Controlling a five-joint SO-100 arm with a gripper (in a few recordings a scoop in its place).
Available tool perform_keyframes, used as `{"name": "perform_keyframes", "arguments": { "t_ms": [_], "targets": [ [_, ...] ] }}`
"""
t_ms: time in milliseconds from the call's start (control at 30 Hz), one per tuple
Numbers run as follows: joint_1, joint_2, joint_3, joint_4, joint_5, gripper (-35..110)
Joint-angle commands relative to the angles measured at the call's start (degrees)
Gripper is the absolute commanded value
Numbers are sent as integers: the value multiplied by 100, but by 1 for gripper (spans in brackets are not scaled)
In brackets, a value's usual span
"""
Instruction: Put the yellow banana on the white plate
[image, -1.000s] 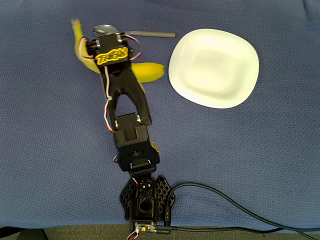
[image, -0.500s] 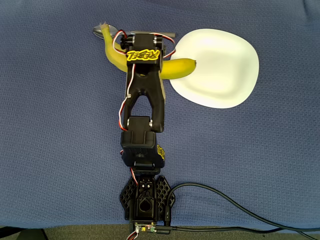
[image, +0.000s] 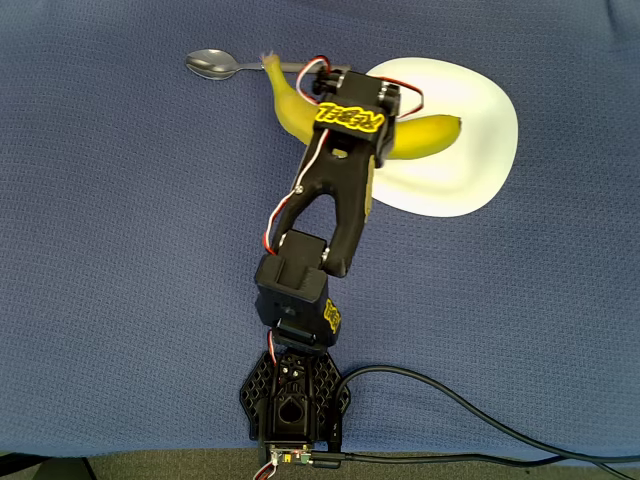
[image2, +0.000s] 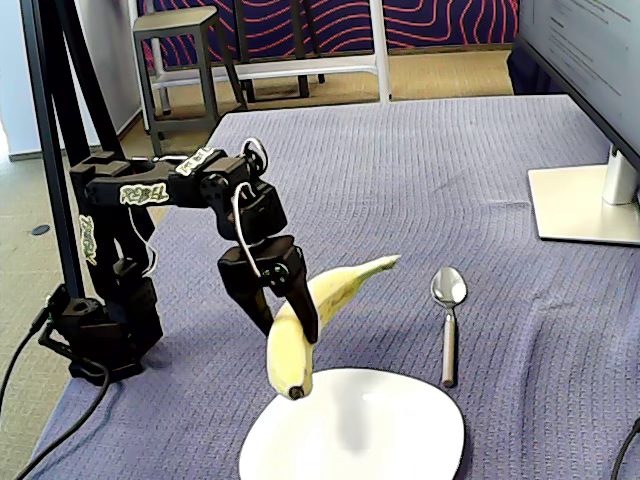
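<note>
Carried rightward, yellow banana (image2: 300, 325) in tool (image2: 285, 320) overhangs white plate (image2: 400, 440)

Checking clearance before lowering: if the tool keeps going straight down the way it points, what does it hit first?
Probably the glossy white rounded-square plate: the tool points downward, holding the curved yellow banana above the plate's left edge. Depth is unclear; it might meet the blue cloth beside the rim.

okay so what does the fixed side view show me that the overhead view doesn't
Fixed view alone: the curved yellow banana hangs in the air, its dark tip above the glossy white rounded-square plate; a monitor stand and a stool stand behind.
Overhead view alone: the black cable leaving the arm's base.
Both: the black gripper shut on the banana, the metal spoon on the blue cloth.
</note>
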Motion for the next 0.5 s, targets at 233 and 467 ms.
{"name": "perform_keyframes", "arguments": {
  "t_ms": [233,467],
  "targets": [
    [765,-598,-1169,-360,-1046,0],
    [1037,-1257,-2188,-527,-1301,0]
  ]
}}
